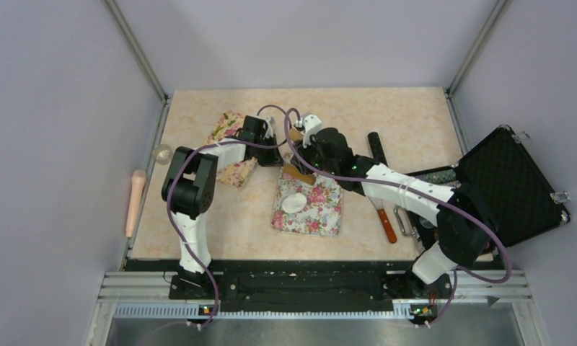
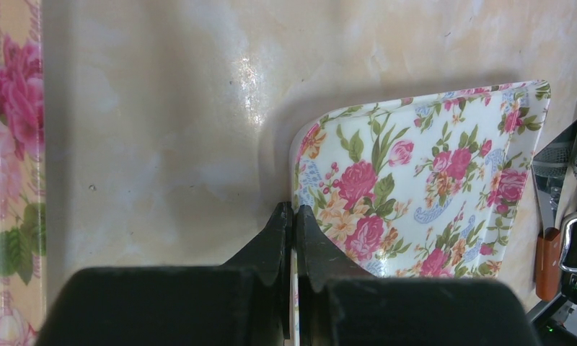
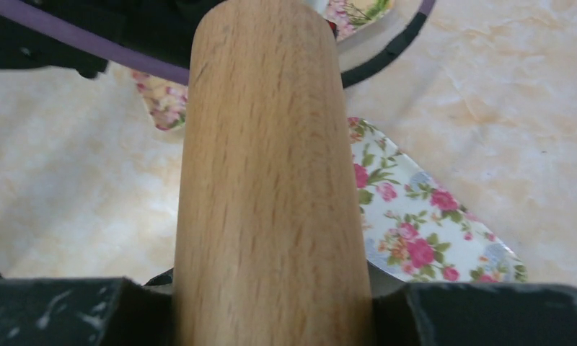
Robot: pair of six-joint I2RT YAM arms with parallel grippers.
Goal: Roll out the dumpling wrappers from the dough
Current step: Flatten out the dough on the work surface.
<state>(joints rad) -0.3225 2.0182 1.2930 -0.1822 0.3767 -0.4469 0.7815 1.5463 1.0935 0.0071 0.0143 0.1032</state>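
Both pinch: left fingers [image 2: 275, 241] the floral tray [image 2: 430, 173], right fingers [image 3: 55, 313] the rolling pin [image 3: 271, 180].

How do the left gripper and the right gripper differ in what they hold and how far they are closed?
The left gripper pinches the thin edge of the floral tray; the right gripper grips a thick wooden rolling pin. The left jaws almost touch, while the right jaws stand apart around the pin. Both are closed on something.
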